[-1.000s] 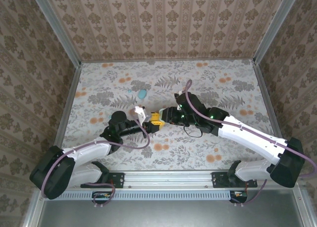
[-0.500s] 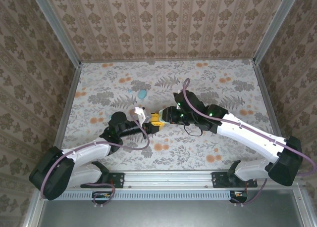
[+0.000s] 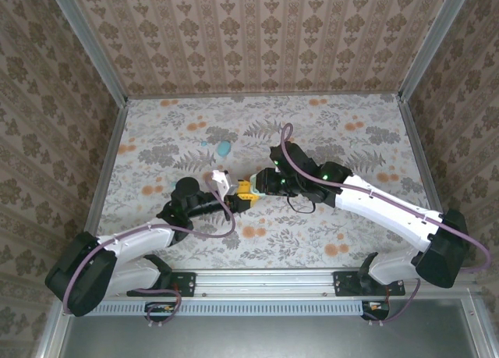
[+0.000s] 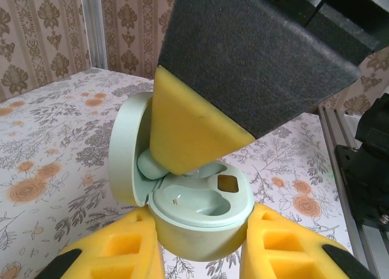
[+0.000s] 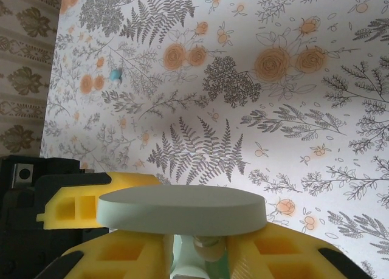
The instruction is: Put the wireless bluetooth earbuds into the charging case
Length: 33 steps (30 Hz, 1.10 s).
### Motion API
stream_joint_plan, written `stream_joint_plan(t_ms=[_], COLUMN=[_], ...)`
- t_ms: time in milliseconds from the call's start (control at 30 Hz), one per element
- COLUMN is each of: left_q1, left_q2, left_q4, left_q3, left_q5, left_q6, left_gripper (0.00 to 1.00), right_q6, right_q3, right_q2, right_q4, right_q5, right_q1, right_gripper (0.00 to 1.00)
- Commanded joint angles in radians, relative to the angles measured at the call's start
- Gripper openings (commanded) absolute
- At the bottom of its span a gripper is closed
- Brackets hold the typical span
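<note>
Floral tabletop [image 3: 351, 140], centre: clamps the open charging case [image 4: 200, 200] in the left gripper [image 4: 200, 248]. Sets the right gripper [image 5: 197, 254], fingers [image 5: 279, 254] narrowly apart, on a pale earbud [image 4: 148, 165] at the case's 9 o'clock side; cannot tell any grip. Shows a light-blue earbud [image 5: 115, 74] loose toward 11 o'clock.

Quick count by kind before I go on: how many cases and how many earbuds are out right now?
Cases: 2 (mint-green case, open; teal-blue oval case)
Earbuds: 3 (pale earbud at the mint-green case's socket; two loose blue earbuds)
Total: 5
</note>
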<state>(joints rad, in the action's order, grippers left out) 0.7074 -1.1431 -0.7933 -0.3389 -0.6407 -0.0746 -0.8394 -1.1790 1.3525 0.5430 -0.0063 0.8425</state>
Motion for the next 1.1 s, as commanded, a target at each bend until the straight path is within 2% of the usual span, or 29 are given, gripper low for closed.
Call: stream_joint_plan(t_ms=[0, 233, 267, 533, 1067], left_q1=[0.009, 0.009, 0.009, 0.009, 0.016], left_q2=[0.029, 0.027, 0.027, 0.025, 0.027], left_q4=[-0.024, -0.021, -0.019, 0.002, 0.001], left_q3=[0.011, 0.01, 0.009, -0.001, 0.006], left_q5=[-0.008, -0.008, 0.023, 0.046, 0.059], left_q6=[0.019, 0.023, 0.023, 0.028, 0.029], left_gripper=[0.0, 0.0, 0.0, 0.0, 0.0], right_q6=[0.016, 0.016, 0.012, -0.014, -0.086], right_q3=[-0.032, -0.012, -0.008, 0.015, 0.003], right_q2=[0.001, -0.03, -0.037, -0.078, -0.023], right_q4=[0.015, -0.002, -0.003, -0.039, -0.026], right_q5=[0.009, 0.01, 0.016, 0.109, 0.176], right_q1=[0.005, 0.01, 0.013, 0.057, 0.097], right_gripper=[0.27, 0.21, 0.21, 0.16, 0.16])
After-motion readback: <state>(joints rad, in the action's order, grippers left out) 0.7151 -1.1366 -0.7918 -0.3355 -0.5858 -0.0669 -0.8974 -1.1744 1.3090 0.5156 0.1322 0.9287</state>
